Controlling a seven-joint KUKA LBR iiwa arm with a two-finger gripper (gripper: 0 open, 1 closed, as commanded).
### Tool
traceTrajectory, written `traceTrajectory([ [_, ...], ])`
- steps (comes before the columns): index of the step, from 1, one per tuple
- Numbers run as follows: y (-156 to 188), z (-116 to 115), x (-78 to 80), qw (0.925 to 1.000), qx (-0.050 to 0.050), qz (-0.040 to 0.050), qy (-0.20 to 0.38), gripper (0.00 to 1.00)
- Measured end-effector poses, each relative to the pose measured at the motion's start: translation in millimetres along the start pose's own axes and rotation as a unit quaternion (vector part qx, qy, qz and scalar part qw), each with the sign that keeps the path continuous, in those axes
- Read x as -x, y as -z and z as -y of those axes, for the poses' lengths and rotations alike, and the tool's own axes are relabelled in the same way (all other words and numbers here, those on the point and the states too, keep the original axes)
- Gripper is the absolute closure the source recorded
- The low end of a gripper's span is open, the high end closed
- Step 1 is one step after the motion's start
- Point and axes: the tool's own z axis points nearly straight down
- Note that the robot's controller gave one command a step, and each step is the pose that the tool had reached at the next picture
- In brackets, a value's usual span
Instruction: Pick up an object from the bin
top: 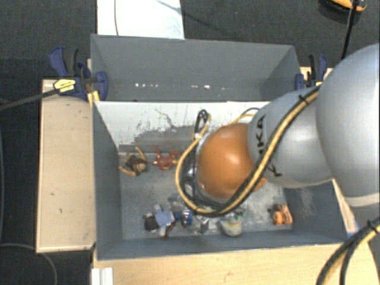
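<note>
My gripper [203, 221] is low in the bin near the front wall, mostly hidden under the orange cover on the wrist. Just left of it lies a small blue piece [186, 218]. Further left is a blue and white toy figure [159, 220]. Right beside the gripper on the right sits a pale round thing with a green top [232, 225]. I cannot see anything held.
A brown toy figure [133, 165] and a red-orange thing [167, 159] lie at the back left of the floor. An orange thing [280, 215] lies at the front right. The arm and its cables cover the bin's middle and right.
</note>
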Motion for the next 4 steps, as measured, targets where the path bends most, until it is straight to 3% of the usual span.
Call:
traceTrajectory([
  [2, 41.9, -11.2, 18.2, 1.0000, -0.001, 0.0026, 0.008, 1.00],
  [3, 91.9, -15.2, 20.5, 1.0000, 0.002, -0.0024, 0.005, 1.00],
  [4, 70.2, -2.7, 27.5, 1.0000, -0.003, 0.0080, 0.005, 1.00],
])
